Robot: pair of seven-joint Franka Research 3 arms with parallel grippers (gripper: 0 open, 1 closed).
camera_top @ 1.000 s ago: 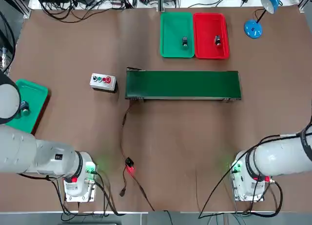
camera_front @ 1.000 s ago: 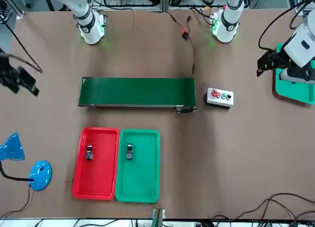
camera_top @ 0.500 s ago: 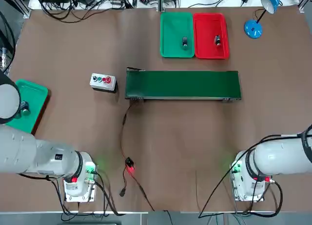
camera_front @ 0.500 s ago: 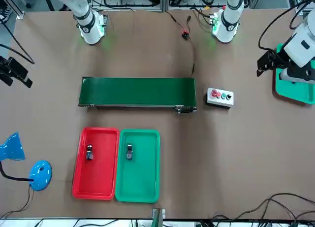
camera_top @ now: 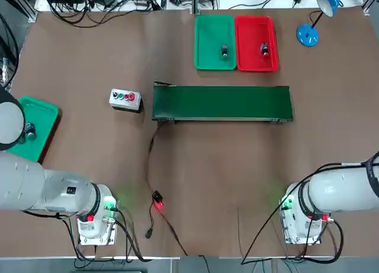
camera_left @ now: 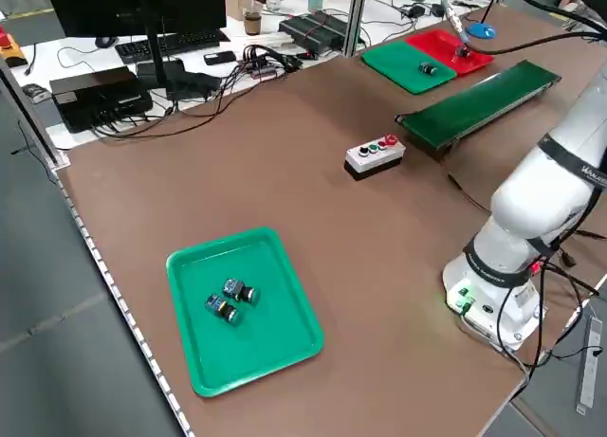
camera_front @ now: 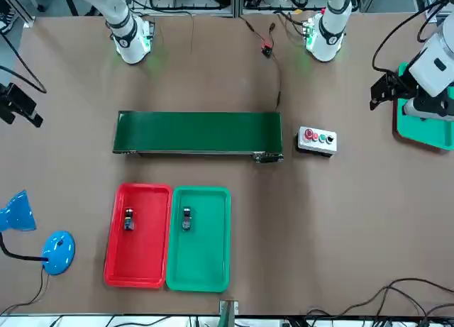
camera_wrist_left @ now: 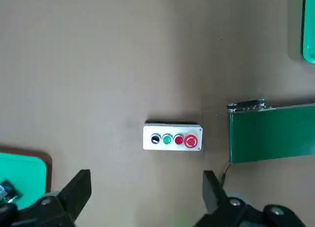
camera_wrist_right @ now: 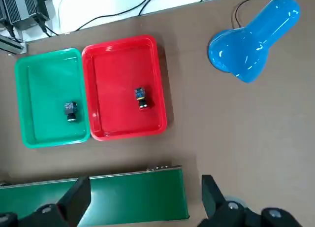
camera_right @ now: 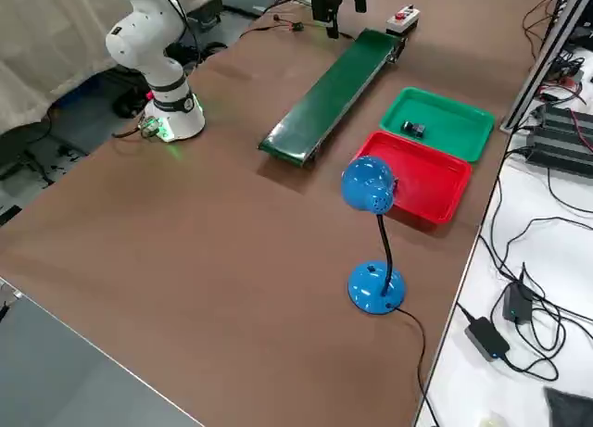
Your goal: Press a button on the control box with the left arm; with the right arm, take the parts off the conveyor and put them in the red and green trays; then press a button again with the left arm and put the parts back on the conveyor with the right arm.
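Parts sit one apiece in the trays beyond the conveyor (camera_top: 222, 102): one part in the green tray (camera_top: 215, 41) and one in the red tray (camera_top: 256, 42), both near tray centre. We see the belt bare along its full length. We judge the sorting half done and the step in hand to be the second button press by the left arm.

Left gripper (camera_wrist_left: 146, 190) hangs high over the table with its fingers spread wide and nothing between them; the control box (camera_wrist_left: 172, 137) lies ahead of it, just beside the conveyor's end. Right gripper (camera_wrist_right: 145, 192) likewise stands wide and empty, looking down on the red and green trays and the near end of the belt.

To do the press well, we advise bringing the fingers together first so one firm tip meets a single cap, descending square onto the box, since the four buttons lie close in a row and a wide or slanted approach could strike two.

Which button is wanted we cannot tell. Both grippers are out of the overhead view, and the right one is cut at the frame edge in the front view. A second green tray (camera_left: 245, 307) with small pieces lies at the table's left edge, partly hidden by the left arm from above.
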